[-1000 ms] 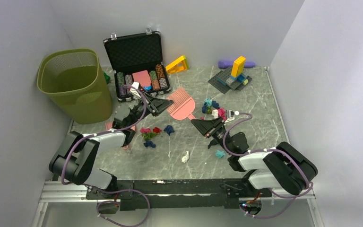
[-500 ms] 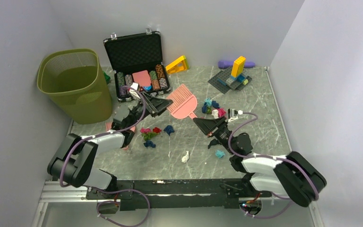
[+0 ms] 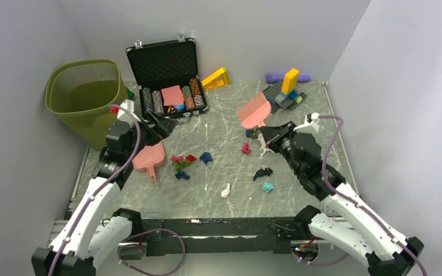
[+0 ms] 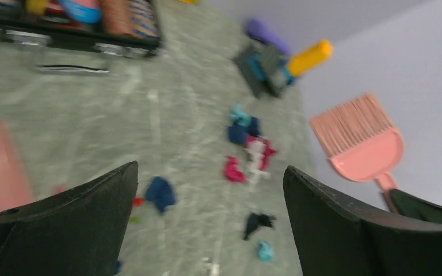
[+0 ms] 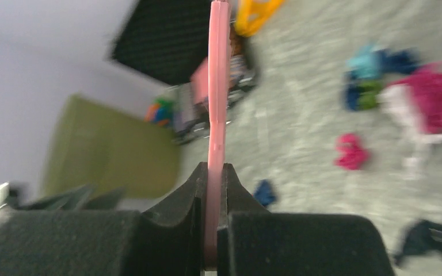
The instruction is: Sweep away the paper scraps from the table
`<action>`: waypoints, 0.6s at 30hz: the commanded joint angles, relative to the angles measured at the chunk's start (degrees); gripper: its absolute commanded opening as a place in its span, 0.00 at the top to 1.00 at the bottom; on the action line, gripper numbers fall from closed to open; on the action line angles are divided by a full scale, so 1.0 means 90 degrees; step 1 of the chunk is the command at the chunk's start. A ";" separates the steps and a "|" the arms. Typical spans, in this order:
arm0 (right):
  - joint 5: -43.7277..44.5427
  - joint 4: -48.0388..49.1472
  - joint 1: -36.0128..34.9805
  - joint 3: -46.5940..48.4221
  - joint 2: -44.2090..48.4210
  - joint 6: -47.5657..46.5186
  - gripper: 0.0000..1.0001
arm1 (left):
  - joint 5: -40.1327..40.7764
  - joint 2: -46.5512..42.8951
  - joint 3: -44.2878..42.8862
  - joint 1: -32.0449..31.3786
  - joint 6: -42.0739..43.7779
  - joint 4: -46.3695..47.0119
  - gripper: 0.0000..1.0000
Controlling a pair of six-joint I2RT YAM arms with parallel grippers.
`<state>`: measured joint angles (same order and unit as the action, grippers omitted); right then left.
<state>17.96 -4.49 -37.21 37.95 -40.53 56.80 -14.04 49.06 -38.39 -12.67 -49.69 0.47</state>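
Paper scraps lie scattered over the table (image 3: 221, 118): a red, pink and green clump (image 3: 181, 161), a blue wad (image 3: 206, 157), a pink one (image 3: 245, 148), black (image 3: 262, 172), teal (image 3: 268, 187) and white (image 3: 225, 191). My right gripper (image 3: 269, 135) is shut on the handle of a pink brush (image 3: 255, 110), held in the air at the back right; the right wrist view shows the handle (image 5: 214, 155) pinched edge-on. My left gripper (image 3: 156, 124) hangs open and empty over the left side, above a pink dustpan (image 3: 148, 156). The left wrist view shows both fingers (image 4: 69, 221) wide apart over the scraps (image 4: 161, 194).
A green mesh bin (image 3: 89, 100) stands at the back left. Beside it is an open black case of poker chips (image 3: 170, 75). A yellow block (image 3: 216, 79), a purple object (image 3: 276, 76) and a dark baseplate with blocks (image 3: 285, 92) sit at the back.
The left gripper opened off the brush and drew back to the left. The right gripper shut on the brush handle and lifted it up and to the back right. The dustpan now shows.
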 commanded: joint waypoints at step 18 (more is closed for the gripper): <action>0.4048 -0.8324 0.0004 0.4358 -0.5155 -0.0055 1.00 | 0.3368 -0.0160 0.0241 -0.0003 0.0584 -0.5005 0.05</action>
<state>47.70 -74.98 -37.30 78.56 -88.36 57.80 12.71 44.93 -37.67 -12.56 -41.69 -44.42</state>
